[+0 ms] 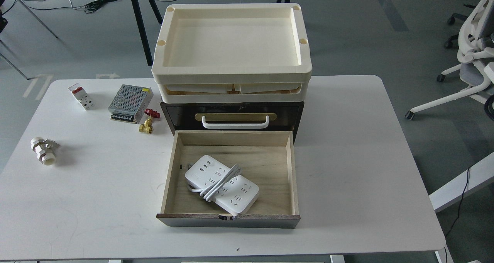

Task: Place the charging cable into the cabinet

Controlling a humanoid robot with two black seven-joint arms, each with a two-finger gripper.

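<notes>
The charging cable [222,185] already lies flat in the pulled-out lower drawer [291,170] of the cabinet [177,118], its cord wound round its middle. Neither of my grippers is in view, so I cannot tell their state. I judge only pushing the drawer shut remains.

The lower cream tray [231,90] shows only as a thin band, since the upper tray [231,68] covers nearly all of it and what lies inside cannot be told. The cabinet [231,114] shows just its upper drawer front beneath the trays, its lower body is screened by the pulled-out drawer [231,139], and the near end of the charging cable [222,184] dips behind that drawer's dark front edge. The tabletop [366,158] is cut off by the left edge, the office chair [472,62] by the right edge, and the labels on the small breaker [81,97] and the metal power supply [130,103] are too small to read.
</notes>
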